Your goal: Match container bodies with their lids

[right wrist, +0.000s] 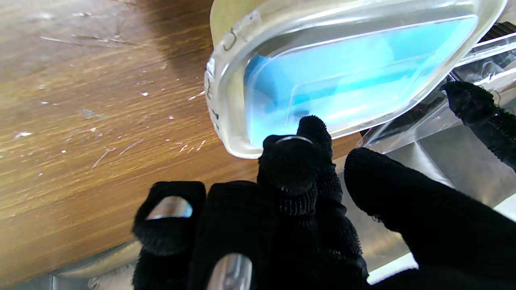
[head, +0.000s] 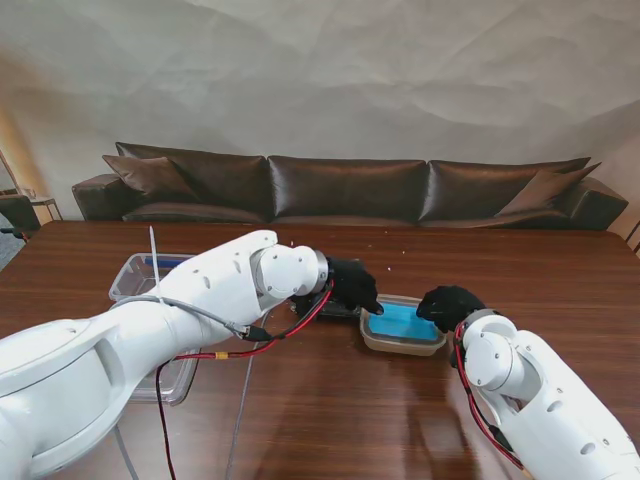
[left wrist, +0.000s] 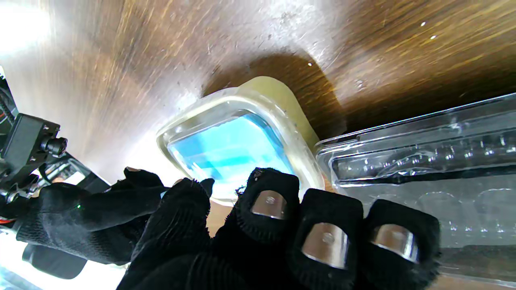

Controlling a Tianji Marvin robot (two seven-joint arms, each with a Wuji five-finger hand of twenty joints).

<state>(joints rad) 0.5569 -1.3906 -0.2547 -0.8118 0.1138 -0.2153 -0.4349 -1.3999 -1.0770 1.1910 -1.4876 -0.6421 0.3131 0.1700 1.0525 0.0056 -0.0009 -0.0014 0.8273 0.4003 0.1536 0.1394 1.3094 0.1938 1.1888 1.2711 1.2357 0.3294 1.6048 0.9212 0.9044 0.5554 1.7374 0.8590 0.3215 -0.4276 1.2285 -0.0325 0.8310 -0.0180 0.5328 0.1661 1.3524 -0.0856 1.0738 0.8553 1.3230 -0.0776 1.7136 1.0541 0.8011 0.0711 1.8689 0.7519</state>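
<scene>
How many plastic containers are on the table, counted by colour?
Blue-looking container with a clear lid: 1
Clear empty containers: 2, one beside the blue one, one at the left
Total: 3

Both arms (head: pixel 150 330) are built of smooth, rounded white shells, with a silvery metal ring where the forearm meets the wrist. Red and black cables (head: pixel 262 343) loop along the outside of the left arm, joined by a grey cable, and a red and black pair runs down the right arm too. Each hand, left hand (head: pixel 352 285) and right hand (head: pixel 449 305), wears a black knitted glove, with shiny metal plates showing through openings at the fingertips (left wrist: pixel 268 203).
</scene>
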